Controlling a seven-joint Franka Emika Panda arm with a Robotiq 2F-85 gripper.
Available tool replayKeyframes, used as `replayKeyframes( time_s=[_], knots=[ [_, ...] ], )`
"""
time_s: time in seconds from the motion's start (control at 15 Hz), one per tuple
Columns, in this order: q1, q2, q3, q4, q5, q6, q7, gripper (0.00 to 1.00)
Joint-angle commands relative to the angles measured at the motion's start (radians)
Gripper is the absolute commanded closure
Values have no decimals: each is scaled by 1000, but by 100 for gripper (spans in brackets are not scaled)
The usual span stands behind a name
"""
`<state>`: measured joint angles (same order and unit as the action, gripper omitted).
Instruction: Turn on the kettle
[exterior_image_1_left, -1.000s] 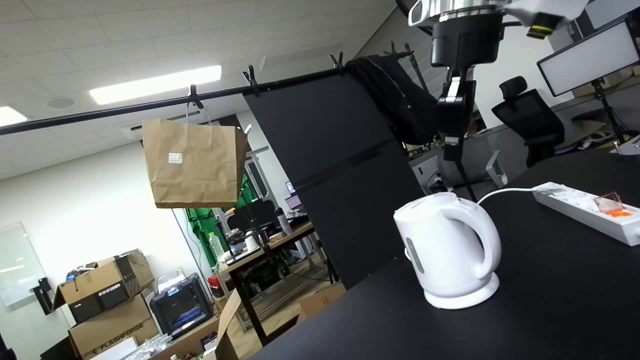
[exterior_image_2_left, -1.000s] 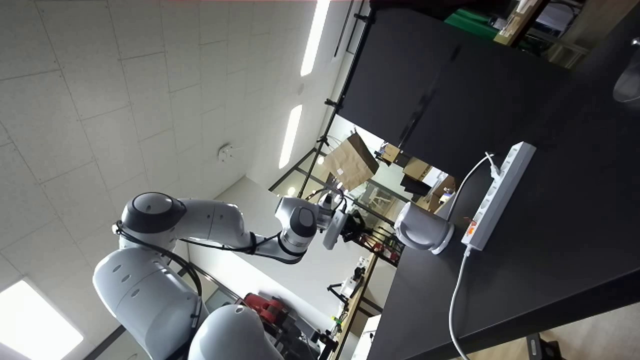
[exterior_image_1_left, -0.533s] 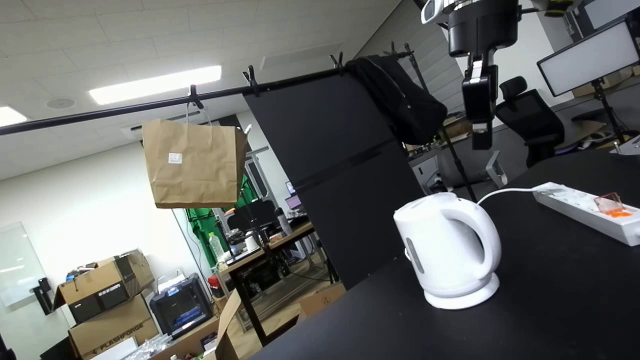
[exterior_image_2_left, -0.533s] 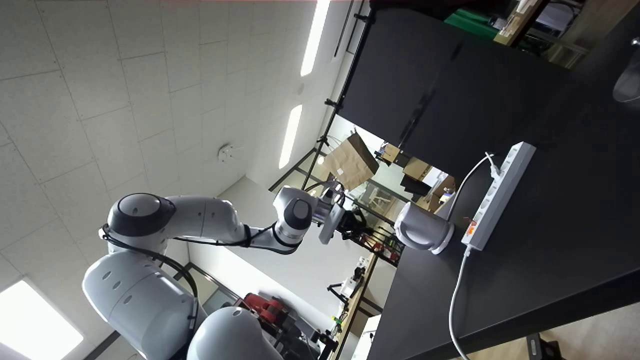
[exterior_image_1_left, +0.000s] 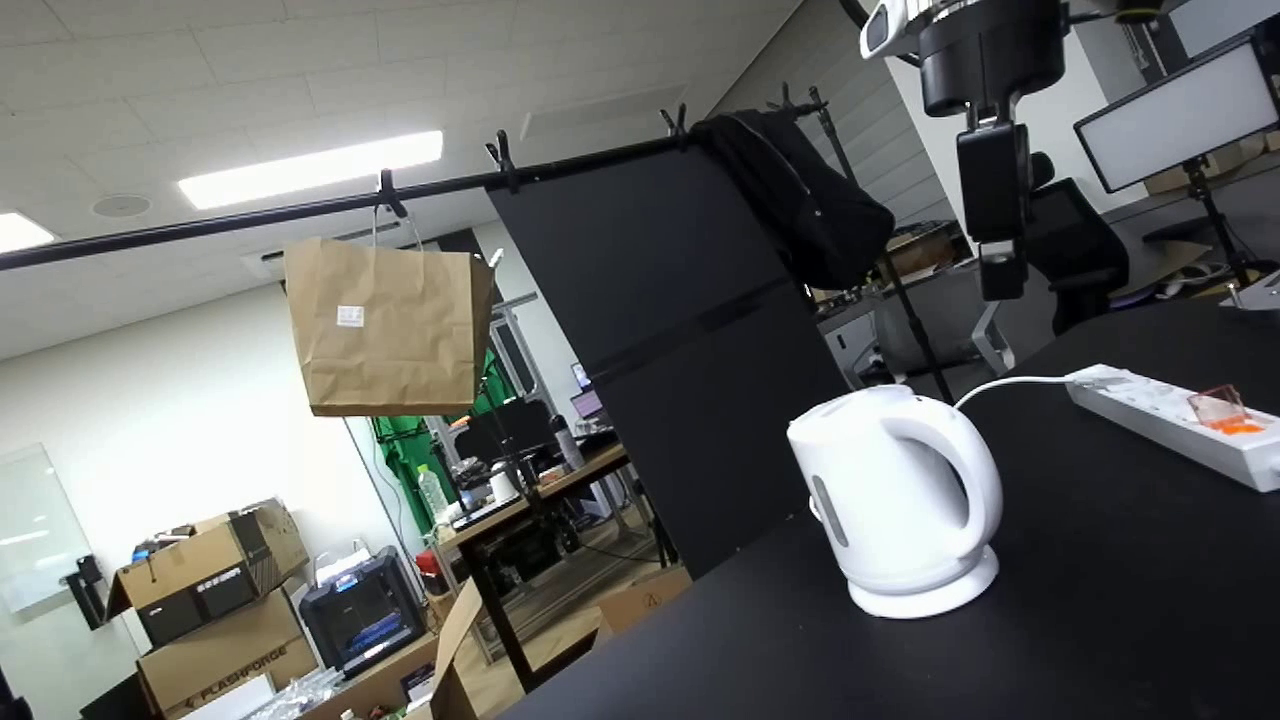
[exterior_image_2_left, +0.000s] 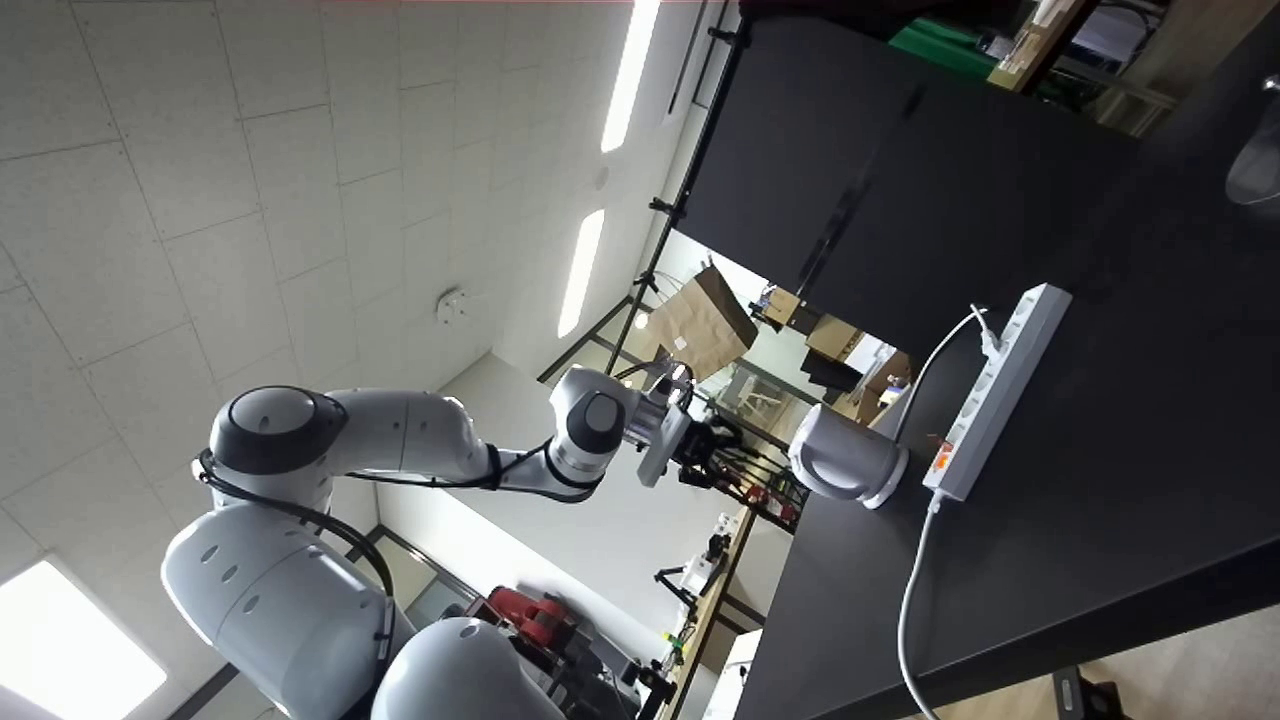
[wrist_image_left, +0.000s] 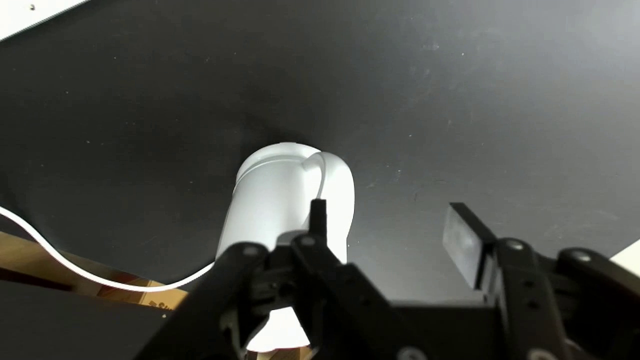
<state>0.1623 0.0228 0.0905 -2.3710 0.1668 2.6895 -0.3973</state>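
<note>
Shifted gripper (wrist_image_left: 387, 230) across above the kettle (exterior_image_1_left: 885, 500), toward the side of its handle (exterior_image_1_left: 981, 490)

Left the kettle unmoved meanwhile. Judged to be at the lining-up step, short of any press on a switch. Spread wide, with nothing between the fingers (wrist_image_left: 462, 245), and clear of the kettle. Find the kettle upright on its round base (exterior_image_1_left: 925, 597) on the black table (exterior_image_1_left: 700, 650), with its cord (exterior_image_1_left: 1010, 380) leading to the power strip (exterior_image_1_left: 1165, 415). Next, probably need to settle over the switch, bring the fingers together into one firm tip, then press squarely; go gently, for risk of skidding a likely light body.

Cannot pick out the switch in any view, so cannot tell whether already flipped. In the wrist view, lose most of the kettle's top behind the gripper's own linkage. Beyond the arm (exterior_image_2_left: 430, 435) in an exterior view, struggle to separate dark fingers from dark clutter (exterior_image_2_left: 770, 500). Can make out a narrow window (exterior_image_1_left: 830, 511) on the kettle in an exterior view, but no water level.
</note>
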Motion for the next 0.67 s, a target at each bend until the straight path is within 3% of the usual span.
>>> replayKeyframes(
  time_s=[0.0, 0.13, 0.27, 0.6],
  knots=[
    [-21, -22, 14, 5, -10, -43, 2, 7],
    [-23, -23, 15, 5, -11, -51, 2, 0],
    [-21, -2, 19, 1, -4, -20, 3, 4],
    [-21, -2, 20, 1, -8, -21, 3, 0]
  ],
)
